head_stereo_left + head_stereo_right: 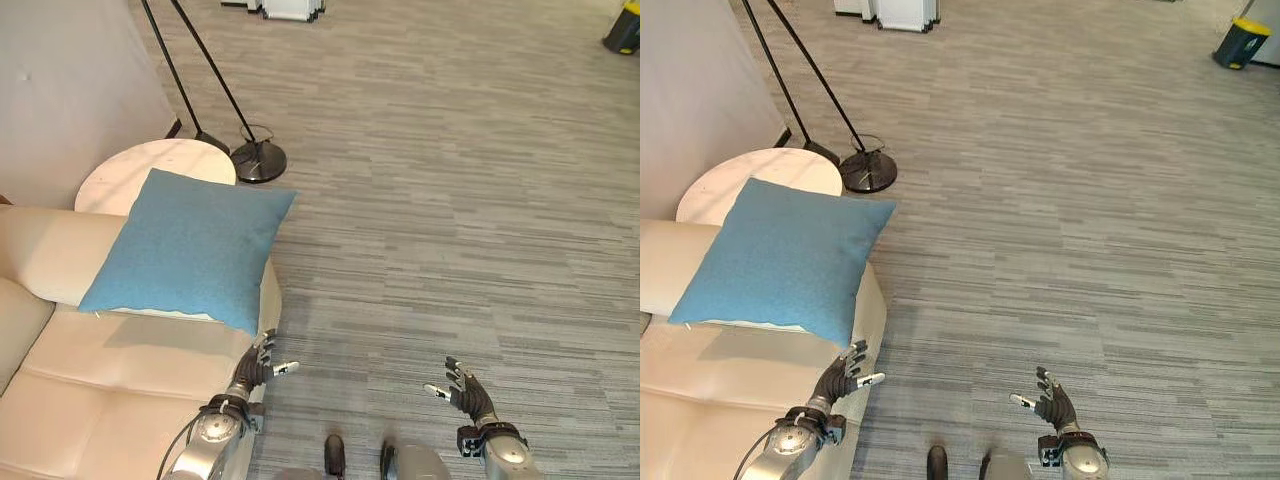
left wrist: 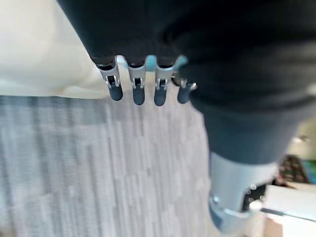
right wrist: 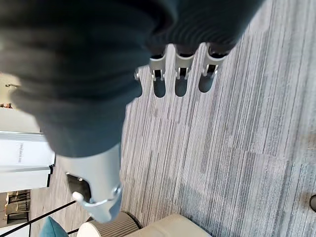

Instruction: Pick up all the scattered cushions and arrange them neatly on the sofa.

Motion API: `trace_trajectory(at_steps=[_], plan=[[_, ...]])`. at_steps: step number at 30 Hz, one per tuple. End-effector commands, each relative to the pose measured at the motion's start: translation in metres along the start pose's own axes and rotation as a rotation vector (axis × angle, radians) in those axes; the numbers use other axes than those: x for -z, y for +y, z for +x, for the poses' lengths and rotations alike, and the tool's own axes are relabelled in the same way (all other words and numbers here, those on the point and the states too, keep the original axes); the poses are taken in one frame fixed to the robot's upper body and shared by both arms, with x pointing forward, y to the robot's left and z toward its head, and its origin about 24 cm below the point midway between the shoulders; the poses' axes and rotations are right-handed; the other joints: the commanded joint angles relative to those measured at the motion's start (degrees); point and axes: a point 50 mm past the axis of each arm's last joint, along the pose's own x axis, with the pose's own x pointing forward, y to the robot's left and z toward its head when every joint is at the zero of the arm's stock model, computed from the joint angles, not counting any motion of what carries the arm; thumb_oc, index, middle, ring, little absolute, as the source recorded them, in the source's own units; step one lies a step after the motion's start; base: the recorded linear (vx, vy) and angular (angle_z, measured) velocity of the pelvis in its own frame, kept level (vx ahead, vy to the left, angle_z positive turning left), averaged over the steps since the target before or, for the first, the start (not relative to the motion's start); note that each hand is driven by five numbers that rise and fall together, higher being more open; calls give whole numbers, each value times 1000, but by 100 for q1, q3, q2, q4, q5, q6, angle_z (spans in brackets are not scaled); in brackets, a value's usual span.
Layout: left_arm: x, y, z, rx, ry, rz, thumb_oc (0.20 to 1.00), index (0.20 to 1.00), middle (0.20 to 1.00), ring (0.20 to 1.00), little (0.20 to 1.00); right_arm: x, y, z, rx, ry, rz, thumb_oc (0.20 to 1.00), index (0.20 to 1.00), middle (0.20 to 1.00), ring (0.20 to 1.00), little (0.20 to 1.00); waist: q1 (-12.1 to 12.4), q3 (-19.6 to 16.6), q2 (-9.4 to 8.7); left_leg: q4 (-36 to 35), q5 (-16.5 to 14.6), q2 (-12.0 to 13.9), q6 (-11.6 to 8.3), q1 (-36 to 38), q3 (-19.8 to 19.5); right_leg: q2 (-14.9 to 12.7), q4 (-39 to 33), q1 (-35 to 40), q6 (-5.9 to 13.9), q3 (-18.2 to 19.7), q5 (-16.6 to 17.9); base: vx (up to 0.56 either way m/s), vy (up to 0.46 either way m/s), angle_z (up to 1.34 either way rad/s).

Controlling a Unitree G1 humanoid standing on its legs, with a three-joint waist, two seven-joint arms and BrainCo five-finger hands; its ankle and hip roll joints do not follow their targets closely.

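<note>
Cushion (image 1: 190, 245) in blue sits on the cream sofa (image 1: 120, 390), leaning over the arm at the sofa's far end, one corner hanging past the edge toward the carpet (image 1: 460, 200). It rests tilted, propped by the arm, so it looks placed but not squared against the backrest; I judge it may yet want straightening to count as neat.

Both hands hang low and near, apart from everything. The left hand (image 1: 256, 368) hovers just beside the sofa's right edge, below the cushion's near corner and not touching it; its fingers (image 2: 138, 91) run out straight in a row and grasp nothing. The right hand (image 1: 465, 390) floats over bare carpet well to the right, fingers (image 3: 180, 79) likewise extended and loose, palm empty. Held so, with palms turned inward toward each other, they seem readied for a two-handed take of something broad and soft.

Behind the cushion a round white side table (image 1: 130, 170) stands at the sofa's far end, and beyond it two dark lamp stands (image 1: 255, 158) rise from the floor by the wall. A yellow and dark bin (image 1: 1240, 42) sits at the far right.

No other cushion lies on the stretch of carpet seen from the head, so any that remain must be sought elsewhere.
</note>
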Motion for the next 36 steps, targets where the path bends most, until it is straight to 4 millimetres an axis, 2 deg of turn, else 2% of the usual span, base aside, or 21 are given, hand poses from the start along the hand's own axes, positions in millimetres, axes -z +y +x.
trace_trajectory(at_steps=[1,4,5,6,8,9,11,13,16,17,19,20,21,22,24,27,31,32,33,34,36], plan=[[-32,10,5,-26,-152,19,1000,1000,1000,1000,1000,-21,-14,3,40,-105,22,1000,1000,1000,1000,1000,-153,144,-174,-79,-339,458,-576,390,-79,272,-2206,920,266,230,1335,262,-170,51],[-28,10,6,-26,-142,20,1000,1000,1000,1000,1000,-14,-16,1,44,-77,24,1000,1000,1000,1000,1000,-134,7,-210,109,-607,526,-656,640,-255,232,-2283,1249,168,54,1403,488,-320,97],[-24,10,5,-34,-126,-12,1000,1000,1000,1000,1000,-14,-20,0,49,-79,33,1000,1000,1000,1000,1000,-100,-30,-201,848,-579,609,-817,524,-270,237,-2250,1486,32,-66,1304,325,-228,78],[-24,10,5,-34,-126,-12,1000,1000,1000,1000,1000,-14,-20,0,49,-79,33,1000,1000,1000,1000,1000,-113,-30,-198,889,-601,612,-819,503,-283,238,-2250,1488,31,-79,1302,287,-236,28],[-21,9,4,-33,-116,-23,1000,1000,1000,1000,1000,-13,-22,-1,51,-77,41,1000,1000,1000,1000,1000,-109,-25,-200,1275,-532,636,-910,370,-279,242,-2282,1624,-26,-165,1247,162,-162,47],[-21,5,5,-20,-110,-41,1000,1000,1000,1000,1000,-16,-26,0,52,-83,24,1000,1000,1000,1000,1000,-32,101,-231,2381,-243,604,-1026,-80,-427,247,-2283,1971,-198,-300,1088,181,-190,52],[-22,6,4,-22,-118,-43,1000,1000,1000,1000,1000,-16,-26,1,46,-81,13,1000,1000,1000,1000,1000,4,149,-243,2763,-122,630,-1053,-309,-349,238,-2265,2108,-257,-431,982,240,-193,46],[-22,7,4,-24,-115,-48,1000,1000,1000,1000,1000,-16,-26,1,48,-77,11,1000,1000,1000,1000,1000,6,160,-259,2683,-129,669,-1035,-379,-228,205,-2264,2165,-268,-503,935,153,-78,32],[-17,9,2,-37,-96,-54,1000,1000,1000,1000,1000,-14,-27,1,53,-64,8,1000,1000,1000,1000,1000,27,103,-301,1868,-353,741,-937,-397,50,116,-2253,2278,-244,-696,800,237,-25,11],[-10,8,-1,-43,-68,-54,1000,1000,1000,1000,1000,-11,-29,0,60,-54,-7,1000,1000,1000,1000,1000,8,26,-261,743,-36,783,-942,-473,208,117,-2282,2390,-227,-931,682,324,28,16],[-6,8,-2,-44,-50,-37,1000,1000,1000,1000,1000,-10,-29,0,67,-49,-10,1000,1000,1000,1000,1000,-3,20,-224,255,363,822,-996,-617,384,168,-2283,2465,-235,-1071,602,268,38,34],[-6,9,-1,-47,-48,-30,1000,1000,1000,1000,1000,-11,-29,0,70,-52,-13,1000,1000,1000,1000,1000,2,20,-222,78,388,838,-1049,-653,555,174,-2283,2536,-212,-1118,543,160,27,73],[-6,9,-1,-47,-48,-30,1000,1000,1000,1000,1000,-11,-28,0,69,-53,-13,1000,1000,1000,1000,1000,4,23,-229,55,397,831,-1050,-635,561,167,-2283,2543,-209,-1115,538,251,97,77],[-6,11,-2,-57,-48,-22,1000,1000,1000,1000,1000,-12,-27,1,68,-53,-22,1000,1000,1000,1000,1000,30,14,-210,-79,453,851,-1083,-788,971,189,-2283,2637,-186,-1233,494,233,129,61],[-5,12,-2,-63,-42,-24,1000,1000,1000,1000,1000,-13,-27,2,63,-52,-33,1000,1000,1000,1000,1000,64,-21,-187,-79,608,881,-1116,-815,1125,192,-2283,2754,-171,-1316,462,309,170,35],[-2,14,-4,-71,-32,-34,1000,1000,1000,1000,1000,-10,-23,1,50,-43,-37,1000,1000,1000,1000,1000,65,-130,-201,-79,618,887,-1072,-754,1129,155,-2279,2918,-125,-1479,377,314,179,31],[3,18,-6,-82,-10,-28,1000,1000,1000,1000,1000,-10,-18,2,44,-41,-9,1000,1000,1000,1000,1000,145,-288,-347,-37,402,698,-860,-576,1068,-122,-1869,2962,21,-1480,355,323,239,27],[3,20,-7,-80,-8,-19,1000,1000,1000,1000,1000,-10,-16,2,34,-41,-13,1000,1000,1000,1000,1000,191,-334,-417,-37,237,595,-729,-478,993,-292,-1335,2821,141,-1493,418,285,237,42],[3,20,-7,-80,-8,-18,1000,1000,1000,1000,1000,-10,-16,2,34,-41,-13,1000,1000,1000,1000,1000,189,-337,-420,-38,234,589,-724,-481,993,-301,-1315,2811,148,-1492,408,351,407,52],[0,22,-6,-78,-14,-5,1000,1000,1000,1000,1000,-14,-12,5,22,-54,-16,1000,1000,1000,1000,1000,191,-294,-439,-78,40,439,-514,-287,900,-615,-288,2422,356,-1467,827,223,332,45],[-2,22,-5,-72,-23,3,1000,1000,1000,1000,1000,-18,-9,6,13,-70,-15,1000,1000,1000,1000,1000,153,-209,-421,-79,-110,323,-368,-64,799,-817,455,2155,516,-1332,1382,246,320,60]])
